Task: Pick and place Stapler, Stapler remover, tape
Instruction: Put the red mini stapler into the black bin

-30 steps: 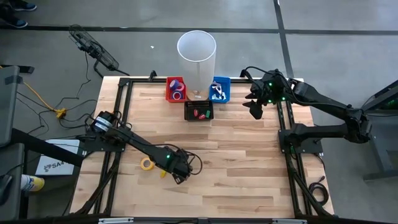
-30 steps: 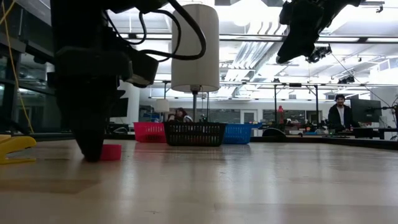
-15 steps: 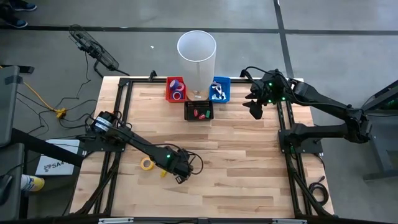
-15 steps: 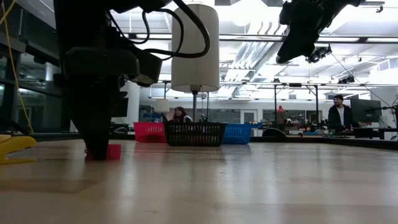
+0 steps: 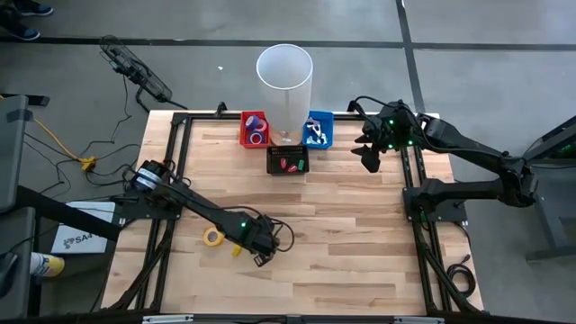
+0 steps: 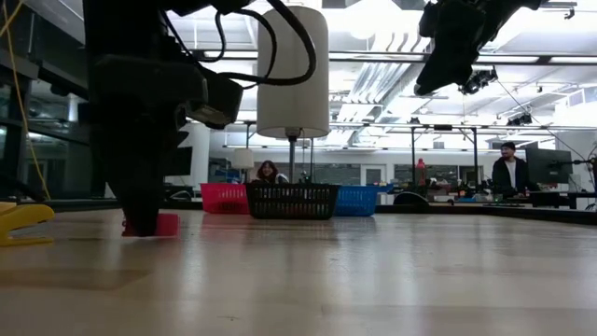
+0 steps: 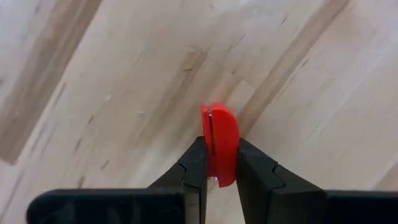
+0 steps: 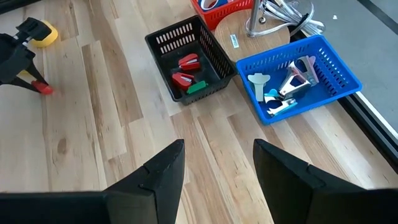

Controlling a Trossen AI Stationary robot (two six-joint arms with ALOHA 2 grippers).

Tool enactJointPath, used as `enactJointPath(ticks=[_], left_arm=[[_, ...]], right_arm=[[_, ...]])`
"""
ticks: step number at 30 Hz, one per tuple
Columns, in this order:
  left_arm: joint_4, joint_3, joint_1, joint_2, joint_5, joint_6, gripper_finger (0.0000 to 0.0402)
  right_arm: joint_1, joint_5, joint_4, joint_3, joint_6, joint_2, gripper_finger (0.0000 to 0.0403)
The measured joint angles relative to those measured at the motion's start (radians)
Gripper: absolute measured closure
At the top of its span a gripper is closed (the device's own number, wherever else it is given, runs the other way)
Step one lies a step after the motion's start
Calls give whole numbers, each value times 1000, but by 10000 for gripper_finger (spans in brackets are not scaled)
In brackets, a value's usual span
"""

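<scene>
Left gripper stood at the near middle of the pale wooden desk, jaws closed tight on a small red plastic stapler, which sat pinched edge-on between them and rested on the wood. The yellow tape roll lay well to the left of the jaws.

Judgement: lift straight up first, since the grip sits low on a narrow edge and could twist. Then carry to the black mesh basket, which held similar red pieces.

Right gripper hovered near the baskets, jaws half apart, empty.

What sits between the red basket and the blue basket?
High view: the white cylinder's stand sits between red basket and blue basket, with the black basket just in front.
</scene>
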Motion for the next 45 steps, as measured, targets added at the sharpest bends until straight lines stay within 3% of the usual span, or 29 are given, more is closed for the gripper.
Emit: enactJointPath(ticks=[16, 27, 33, 45], left_arm=[[-40, 35, 35, -66, -64, 11, 352], [-31, 89, 144, -66, -86, 177, 352], [-30, 116, 211, -66, -159, 260, 352], [56, 139, 369, -66, -263, 284, 352]], right_arm=[[0, 0, -5, 0, -8, 0, 221], [0, -4, -13, 0, -8, 0, 222], [0, -4, -13, 0, -8, 0, 222], [0, -4, -13, 0, -8, 0, 222]])
